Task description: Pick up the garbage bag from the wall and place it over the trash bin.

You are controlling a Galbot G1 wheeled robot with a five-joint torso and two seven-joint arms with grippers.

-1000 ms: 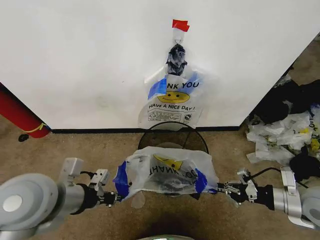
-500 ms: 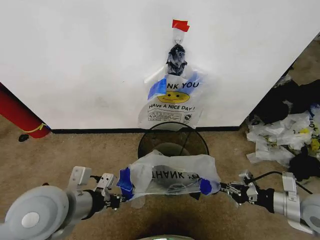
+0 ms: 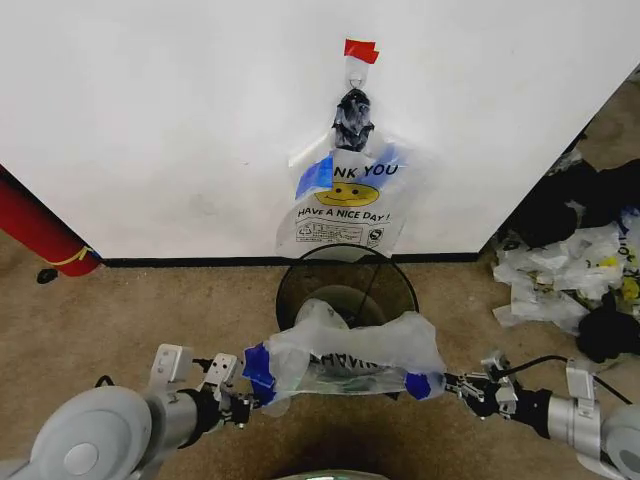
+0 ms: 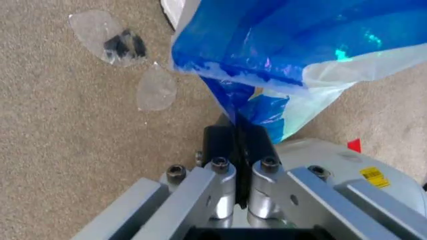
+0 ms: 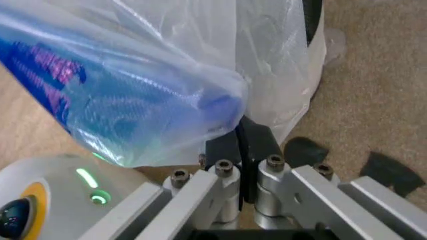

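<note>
A garbage bag (image 3: pixel 345 348) of thin white plastic with black lettering and blue tape patches hangs stretched between my two grippers, over the near rim of the trash bin (image 3: pixel 300 272). My left gripper (image 3: pixel 243 405) is shut on its left blue patch. My right gripper (image 3: pixel 452 383) is shut on the right blue patch. In the left wrist view the gripper (image 4: pixel 240 135) pinches the blue tape of the bag (image 4: pixel 280 40). In the right wrist view the gripper (image 5: pixel 241 137) clamps the bag's (image 5: pixel 133 85) film. The dark see-through bin stands against the wall (image 3: pixel 150 120).
Another smiley bag (image 3: pixel 345 205) hangs on the wall under a black knotted wad (image 3: pixel 352 118) and red tape (image 3: pixel 360 49). A red cylinder (image 3: pixel 35 232) leans at the left. A heap of white bags (image 3: pixel 555 275) and dark items lies at the right. Brown carpet covers the floor.
The held bag has tipped and flattened, so its smiley no longer faces up. The left arm has swung slightly inward and both grippers sit a little lower in the view.
</note>
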